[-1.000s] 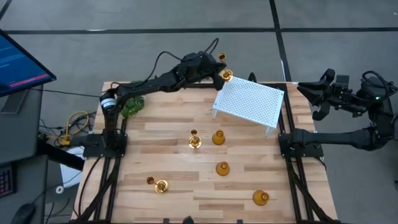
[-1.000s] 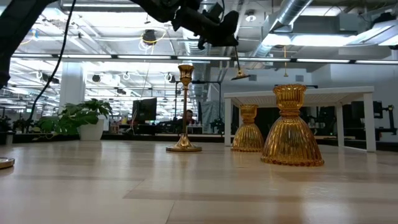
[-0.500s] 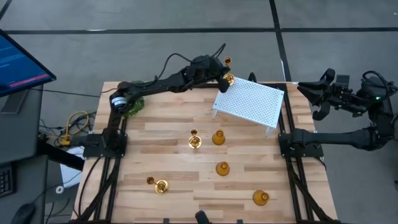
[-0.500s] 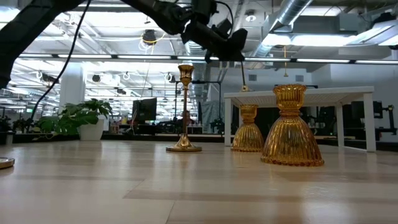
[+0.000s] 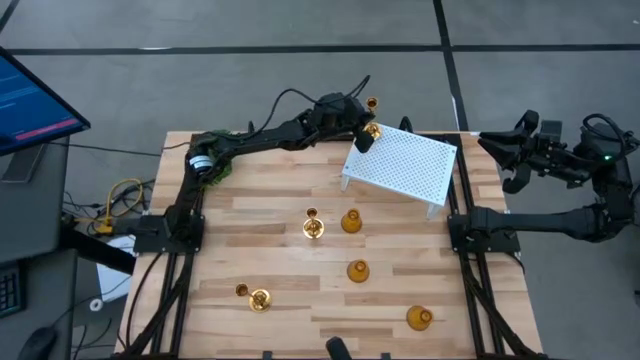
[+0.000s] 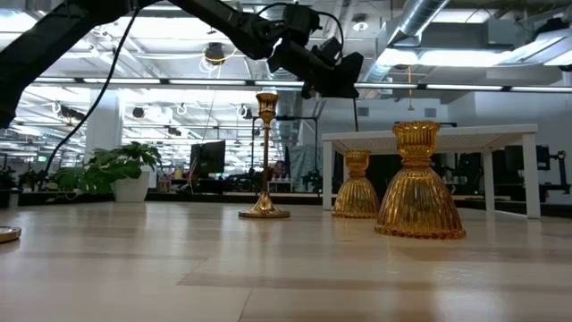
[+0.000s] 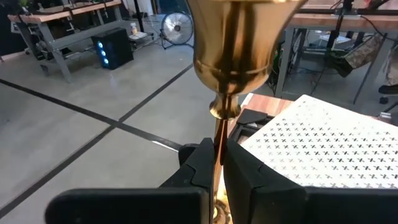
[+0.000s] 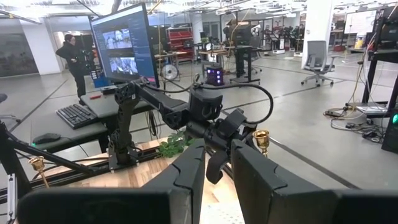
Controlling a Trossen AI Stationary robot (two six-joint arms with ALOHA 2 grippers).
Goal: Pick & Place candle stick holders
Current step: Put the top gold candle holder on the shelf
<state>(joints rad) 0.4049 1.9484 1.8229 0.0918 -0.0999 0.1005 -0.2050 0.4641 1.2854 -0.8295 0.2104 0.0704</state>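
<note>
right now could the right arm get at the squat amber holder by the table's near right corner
Probably yes: the right pincer waits off the table's right side holding nothing, and the squat amber holder stands alone on bare wood, the left pincer busy by the white stand.

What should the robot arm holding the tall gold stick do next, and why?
Probably carry it a bit farther over the white perforated stand and lower it. The left gripper is shut on a tall candle stick holder, held in the air at the stand's far left corner, not yet above its top.
</note>
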